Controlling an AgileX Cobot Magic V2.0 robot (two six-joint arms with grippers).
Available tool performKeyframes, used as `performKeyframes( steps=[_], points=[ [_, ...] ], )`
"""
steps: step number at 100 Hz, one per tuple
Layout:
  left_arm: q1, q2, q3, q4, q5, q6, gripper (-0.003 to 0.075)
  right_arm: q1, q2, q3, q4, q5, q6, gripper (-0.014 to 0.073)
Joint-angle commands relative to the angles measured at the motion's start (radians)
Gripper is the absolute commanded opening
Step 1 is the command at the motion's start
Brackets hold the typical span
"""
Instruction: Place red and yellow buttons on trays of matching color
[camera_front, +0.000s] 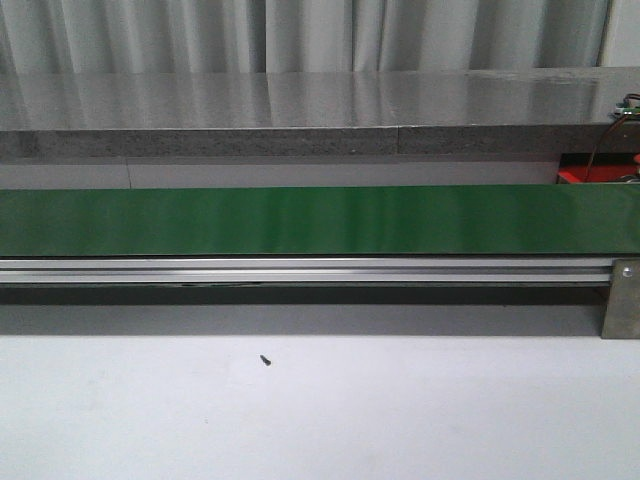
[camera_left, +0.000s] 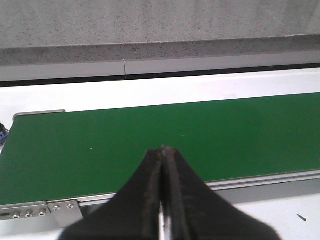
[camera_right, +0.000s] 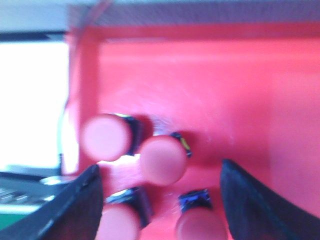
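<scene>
Our right gripper (camera_right: 157, 200) hangs wide open over the red plastic tray (camera_right: 210, 85), four round red buttons (camera_right: 162, 159) lying between its fingers; left gripper (camera_left: 163, 165) pressed closed above the empty green conveyor belt (camera_left: 100, 150)

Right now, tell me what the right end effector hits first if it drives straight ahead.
Probably the red buttons lying in the red tray between its open fingers; the blur leaves depth uncertain.

The front camera looks level across the white tabletop (camera_front: 320, 410) at the green conveyor belt (camera_front: 320, 220), which the left wrist camera also sees, from above near the belt's end, while the right wrist camera hangs close and blurred over the red tray (camera_right: 200, 80).
</scene>
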Motion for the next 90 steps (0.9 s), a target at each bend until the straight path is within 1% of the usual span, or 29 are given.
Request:
performKeyframes(
  steps=[1,17,37,51,68,77,90],
  points=[
    [-0.007,0.003,-0.03,-0.01,-0.076,-0.002,-0.002,0.013,-0.12,-0.038,0.043,0.003,-0.005,0.0503],
    [-0.007,0.003,-0.03,-0.01,-0.076,-0.002,-0.002,0.06,-0.216,-0.032,0.046,0.059,-0.005,0.0503],
    [-0.007,0.003,-0.03,-0.01,-0.076,-0.002,-0.002,0.162,-0.368,0.083,0.05,0.03,-0.012,0.0503],
    [-0.007,0.003,-0.03,-0.01,-0.076,-0.002,-0.002,0.248,-0.515,0.243,0.05,-0.053,-0.02,0.0503],
    [-0.007,0.003,-0.03,-0.01,-0.072,-0.002,-0.002,0.334,-0.707,0.508,0.05,-0.192,-0.02,0.0503],
    [-0.007,0.003,-0.03,-0.01,-0.066,-0.002,-0.002,0.353,-0.809,0.652,0.05,-0.234,-0.02,0.0503],
    [-0.007,0.003,-0.03,-0.01,-0.059,-0.002,-0.002,0.356,-0.94,0.856,0.05,-0.281,-0.02,0.0502]
  ],
)
